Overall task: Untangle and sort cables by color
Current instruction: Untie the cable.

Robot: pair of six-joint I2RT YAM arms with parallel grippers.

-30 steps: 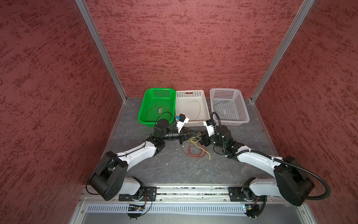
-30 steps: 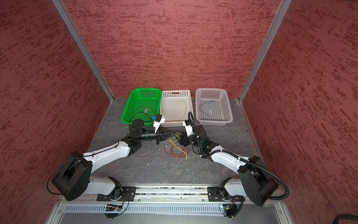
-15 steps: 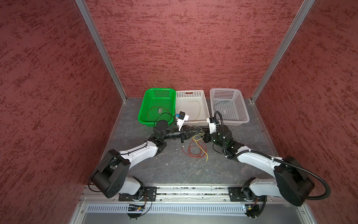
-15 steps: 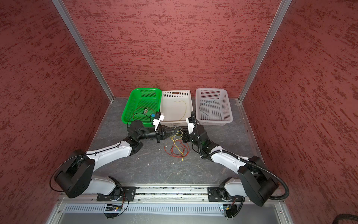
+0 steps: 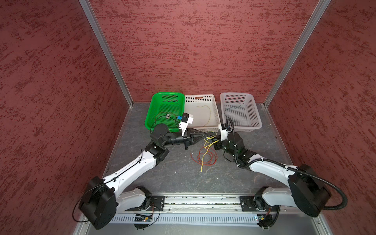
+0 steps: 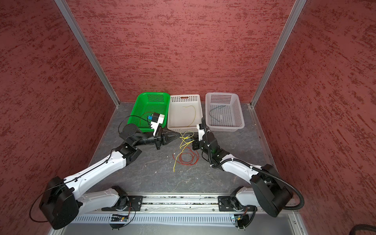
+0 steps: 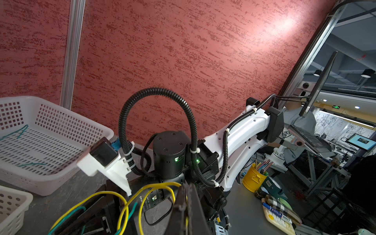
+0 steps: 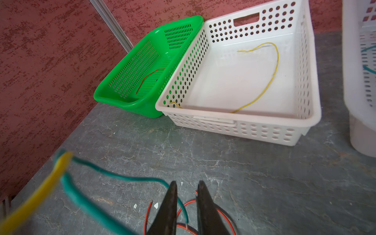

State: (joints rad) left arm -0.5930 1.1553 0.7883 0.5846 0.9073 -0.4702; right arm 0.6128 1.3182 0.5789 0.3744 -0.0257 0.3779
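In front of the white basket, both arms reach fwd & inward from the base rail, forearms low, tips nearly meeting above the table. The left gripper lies approx level, pointing at the right arm. Its fingers are pressed together w/ a yellow cable pinched & lifted in loops. The right gripper tilts down toward the table. There's a narrow gap btwn its fingers, w/ a blue-green cable running into it, not visibly clamped. Red loops lie on the table below, separate from the yellow hanging over them.

Baskets along the back wall:
- green basket: a lone red cable
- white basket: a lone yellow cable
- pale basket: a blue-green strand
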